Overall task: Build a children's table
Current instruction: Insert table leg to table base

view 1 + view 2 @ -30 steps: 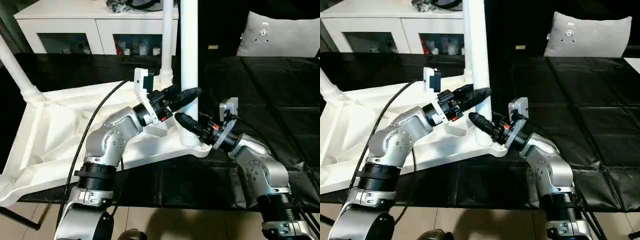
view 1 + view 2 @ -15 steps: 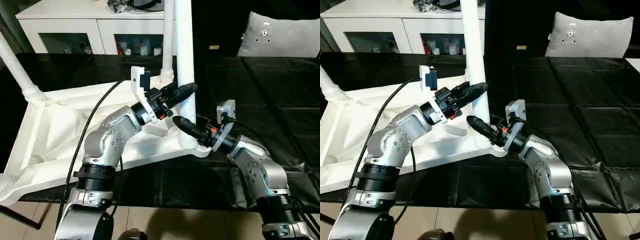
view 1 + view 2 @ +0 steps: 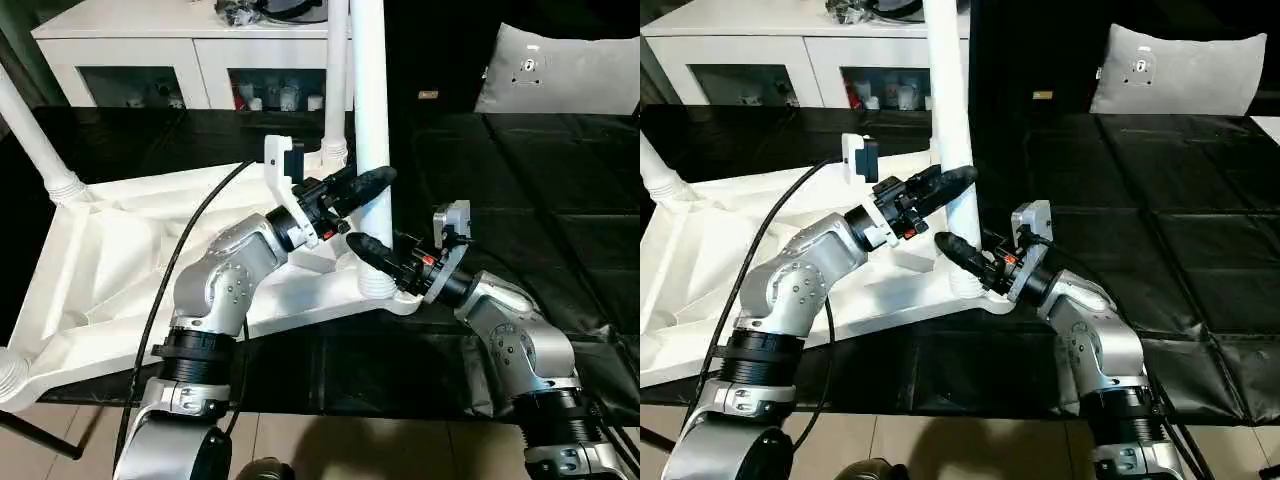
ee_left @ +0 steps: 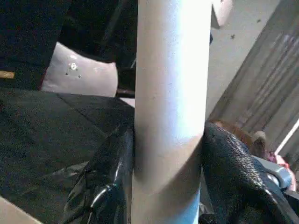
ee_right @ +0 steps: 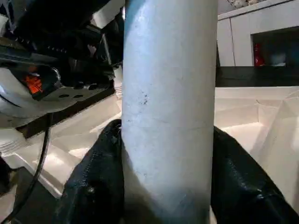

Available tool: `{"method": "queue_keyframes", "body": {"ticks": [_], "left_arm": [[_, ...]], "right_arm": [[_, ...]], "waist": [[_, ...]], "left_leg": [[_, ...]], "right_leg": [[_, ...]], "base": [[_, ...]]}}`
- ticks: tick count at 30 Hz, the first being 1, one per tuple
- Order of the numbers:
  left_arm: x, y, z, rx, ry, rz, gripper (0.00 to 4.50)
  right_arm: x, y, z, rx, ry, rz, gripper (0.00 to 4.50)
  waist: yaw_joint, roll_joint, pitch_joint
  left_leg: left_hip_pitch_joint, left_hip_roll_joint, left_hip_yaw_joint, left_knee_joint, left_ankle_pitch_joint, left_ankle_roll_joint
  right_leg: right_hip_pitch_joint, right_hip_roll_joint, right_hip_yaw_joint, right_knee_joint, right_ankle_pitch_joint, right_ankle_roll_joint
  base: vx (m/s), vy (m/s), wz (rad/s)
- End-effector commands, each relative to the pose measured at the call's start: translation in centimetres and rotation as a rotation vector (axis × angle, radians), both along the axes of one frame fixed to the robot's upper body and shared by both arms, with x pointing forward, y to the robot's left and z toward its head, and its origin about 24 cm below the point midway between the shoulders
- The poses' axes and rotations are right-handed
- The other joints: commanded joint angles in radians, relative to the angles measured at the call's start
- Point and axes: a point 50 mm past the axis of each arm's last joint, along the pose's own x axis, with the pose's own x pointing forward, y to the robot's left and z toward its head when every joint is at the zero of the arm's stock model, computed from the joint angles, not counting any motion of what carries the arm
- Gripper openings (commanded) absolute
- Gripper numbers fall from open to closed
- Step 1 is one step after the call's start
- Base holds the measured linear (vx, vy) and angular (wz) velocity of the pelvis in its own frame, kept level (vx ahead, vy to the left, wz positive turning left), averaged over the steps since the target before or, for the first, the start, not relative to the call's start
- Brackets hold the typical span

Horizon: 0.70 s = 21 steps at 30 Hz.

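Note:
The children's table lies upside down: its white ribbed top [image 3: 120, 260] rests on the black cover with legs standing up from the corner sockets. One tall white leg [image 3: 368, 100] stands in the near right socket [image 3: 378, 285]. My left gripper [image 3: 372, 182] is shut on this leg about a third of the way up. In the left wrist view the leg [image 4: 170, 93] sits tight between both black fingers [image 4: 110, 182]. My right gripper [image 3: 365, 245] is shut on the same leg lower down, just above the socket, with its fingers [image 5: 96, 186] pressed against the leg [image 5: 168, 116].
Two more legs stand at the far corner [image 3: 335, 70] and the left corner [image 3: 35, 130]. A white cabinet with glass doors [image 3: 190, 50] stands behind. A grey cushion [image 3: 560, 70] lies at the back right on the black quilted cover [image 3: 540, 200]. A black cable [image 3: 190, 240] runs along my left arm.
My left gripper's fingers have closed in tighter on the leg. Both grippers and the leg have shifted slightly to the left.

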Motion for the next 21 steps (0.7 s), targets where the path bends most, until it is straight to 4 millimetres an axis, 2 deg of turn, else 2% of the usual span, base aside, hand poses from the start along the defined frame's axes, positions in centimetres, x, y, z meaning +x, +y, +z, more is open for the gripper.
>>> {"method": "queue_keyframes", "body": {"ticks": [1, 5, 7, 8, 15, 21], "left_arm": [[0.1, 0.1, 0.3, 0.012, -0.025, 0.026, 1.85], [0.1, 0.0, 0.2, 0.035, -0.033, 0.036, 1.85], [0.0, 0.0, 0.2, 0.040, -0.038, 0.033, 1.85], [0.0, 0.0, 0.2, 0.046, -0.045, 0.028, 1.85], [-0.5, -0.3, 0.2, 0.133, -0.113, -0.020, 1.85], [-1.0, -0.7, 0.3, 0.160, -0.149, -0.076, 1.85]], "right_arm": [[0.1, -0.1, -0.2, -0.021, 0.005, -0.011, 2.65], [0.1, -0.3, -0.2, -0.027, 0.004, -0.006, 2.90], [0.1, -0.5, -0.1, -0.030, 0.000, 0.000, 3.16], [0.1, -0.6, 0.1, -0.030, 0.005, 0.026, 3.24], [0.0, -2.2, 1.5, -0.075, 0.039, 0.146, 3.71], [0.3, -2.9, 1.8, -0.108, 0.066, 0.189, 3.87]], "waist": [[-0.001, -0.001, -0.072], [0.000, -0.006, -0.073], [0.000, -0.004, -0.073], [-0.001, -0.008, -0.073], [0.004, -0.007, -0.073], [0.006, -0.009, -0.074]], "left_leg": [[0.028, 0.076, -0.038, -0.061, -0.169, 0.043], [0.026, 0.075, -0.038, -0.059, -0.144, 0.051], [0.026, 0.075, -0.037, -0.058, -0.141, 0.057], [0.026, 0.075, -0.037, -0.058, -0.140, 0.059], [0.026, 0.076, -0.036, -0.054, -0.129, 0.068], [0.026, 0.077, -0.035, -0.051, -0.123, 0.070]], "right_leg": [[0.044, -0.086, 0.042, -0.069, 0.000, -0.231], [0.045, -0.086, 0.042, -0.067, 0.020, -0.229], [0.044, -0.086, 0.041, -0.067, 0.022, -0.231], [0.045, -0.086, 0.042, -0.067, 0.021, -0.231], [0.045, -0.085, 0.042, -0.066, 0.008, -0.230], [0.044, -0.085, 0.040, -0.064, 0.007, -0.244]], "base": [[0.000, 0.000, 0.00], [0.000, 0.000, 0.00], [0.000, 0.000, 0.00], [0.000, 0.000, 0.00], [0.000, 0.000, 0.00], [0.000, 0.000, 0.00]]}}
